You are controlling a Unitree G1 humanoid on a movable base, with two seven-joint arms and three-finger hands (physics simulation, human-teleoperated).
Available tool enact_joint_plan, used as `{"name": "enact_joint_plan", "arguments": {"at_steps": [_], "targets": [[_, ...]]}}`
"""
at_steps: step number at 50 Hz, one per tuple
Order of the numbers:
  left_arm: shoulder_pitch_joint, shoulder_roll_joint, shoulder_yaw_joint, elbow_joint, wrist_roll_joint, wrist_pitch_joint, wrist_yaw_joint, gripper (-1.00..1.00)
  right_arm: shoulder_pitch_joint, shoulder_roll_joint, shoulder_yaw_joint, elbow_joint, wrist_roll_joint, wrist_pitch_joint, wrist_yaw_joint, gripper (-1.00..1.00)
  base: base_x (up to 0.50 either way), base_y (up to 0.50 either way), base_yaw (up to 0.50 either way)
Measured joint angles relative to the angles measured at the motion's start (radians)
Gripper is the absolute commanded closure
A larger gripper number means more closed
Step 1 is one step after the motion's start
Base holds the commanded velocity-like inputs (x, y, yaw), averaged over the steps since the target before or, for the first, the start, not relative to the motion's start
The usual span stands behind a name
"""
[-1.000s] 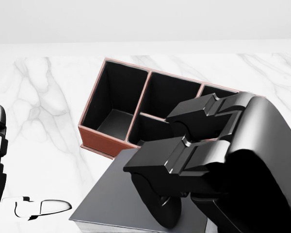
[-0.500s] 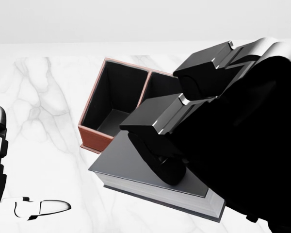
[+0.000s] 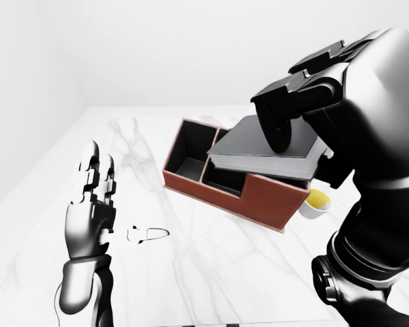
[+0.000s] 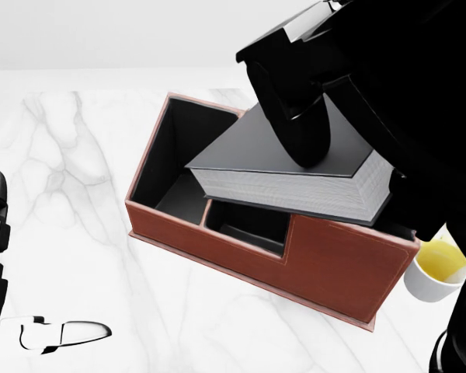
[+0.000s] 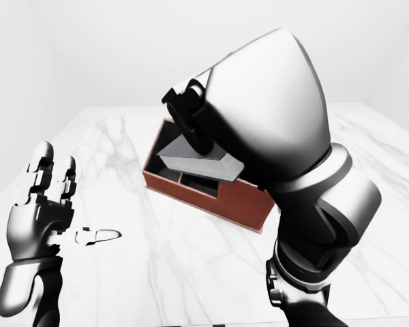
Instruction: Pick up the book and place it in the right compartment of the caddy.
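We are seeing the right hand (image 3: pixel 293 116) gripping the grey book (image 4: pixel 287 167), its fingers (image 4: pixel 295 116) closing over the cover, holding it tilted above the middle and right compartments of the brown caddy (image 4: pixel 334 268). The left hand (image 3: pixel 88 204) is hovering with fingers spread, holding nothing, over the marble desk (image 3: pixel 211 272). A white cup (image 4: pixel 435 272) is standing just beside the caddy's right end.
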Motion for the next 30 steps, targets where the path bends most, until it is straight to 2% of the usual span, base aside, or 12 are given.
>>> {"name": "enact_joint_plan", "arguments": {"at_steps": [10, 30], "targets": [[0.002, -0.001, -0.001, -0.008, -0.001, 0.0, -0.002, -1.0, -0.084, -0.046, -0.011, 0.159, -0.045, 0.001, -0.018, 1.0, 0.0, 0.0, 0.0], [-0.005, 0.002, -0.002, -0.002, -0.004, 0.0, -0.003, -1.0, -0.287, -0.069, 0.015, 0.572, -0.188, 0.019, -0.006, 1.0, 0.0, 0.0, 0.0]]}}
